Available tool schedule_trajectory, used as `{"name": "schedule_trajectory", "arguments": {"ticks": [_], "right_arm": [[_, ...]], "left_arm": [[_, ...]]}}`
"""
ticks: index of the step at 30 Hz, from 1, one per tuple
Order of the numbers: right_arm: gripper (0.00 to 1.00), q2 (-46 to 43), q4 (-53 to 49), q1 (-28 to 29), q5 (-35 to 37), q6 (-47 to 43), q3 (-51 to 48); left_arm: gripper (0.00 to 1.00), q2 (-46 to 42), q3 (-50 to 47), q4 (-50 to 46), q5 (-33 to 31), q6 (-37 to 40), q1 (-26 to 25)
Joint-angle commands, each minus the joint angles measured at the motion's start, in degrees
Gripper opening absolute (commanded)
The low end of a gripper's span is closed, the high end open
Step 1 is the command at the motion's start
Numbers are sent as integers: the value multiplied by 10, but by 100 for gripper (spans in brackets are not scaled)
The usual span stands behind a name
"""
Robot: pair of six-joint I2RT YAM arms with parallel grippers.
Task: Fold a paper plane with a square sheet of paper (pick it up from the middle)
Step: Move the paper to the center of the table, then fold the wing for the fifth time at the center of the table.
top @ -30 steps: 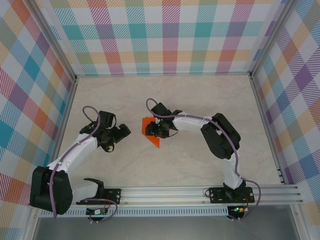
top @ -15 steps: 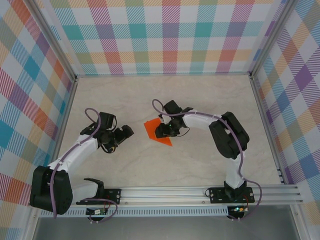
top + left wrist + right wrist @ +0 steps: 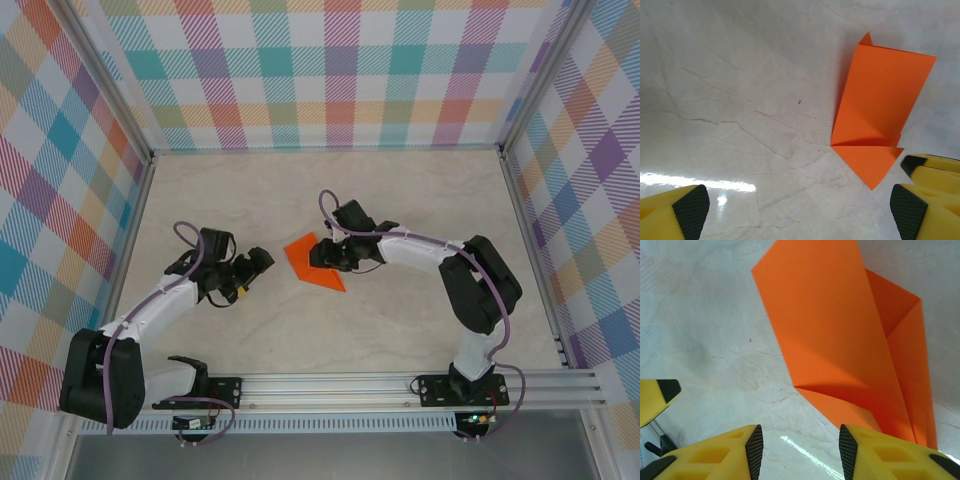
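Top external view: partly folded paper plane (image 3: 312, 263) lies mid-bench (image 3: 420, 190); left hand (image 3: 257, 265) spread near it, right hand (image 3: 327, 256) spread over its right edge.

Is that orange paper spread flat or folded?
Folded: the orange paper shows overlapping layers, creases and a pointed tip, not a plain square.

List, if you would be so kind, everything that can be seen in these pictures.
folded sheet of paper: one, bright orange, flat on the middle of the table.
table: one, pale marbled.
checked walls: three, pastel, around the table.
rail: one, silver, near edge.
left gripper: one, yellow fingers apart, left of the paper.
right gripper: one, yellow fingers apart, over the paper's right part.
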Motion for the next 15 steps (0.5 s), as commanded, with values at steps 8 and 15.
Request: {"name": "schedule_trajectory", "arguments": {"ticks": [8,15], "right_arm": [[46,33,10,-1,19,11,-6],[46,49,28,-14,22,23,-16]], "left_arm": [[92,54,15,81,34,-38,-44],[85,93,27,119,48,-63,-67]]}}
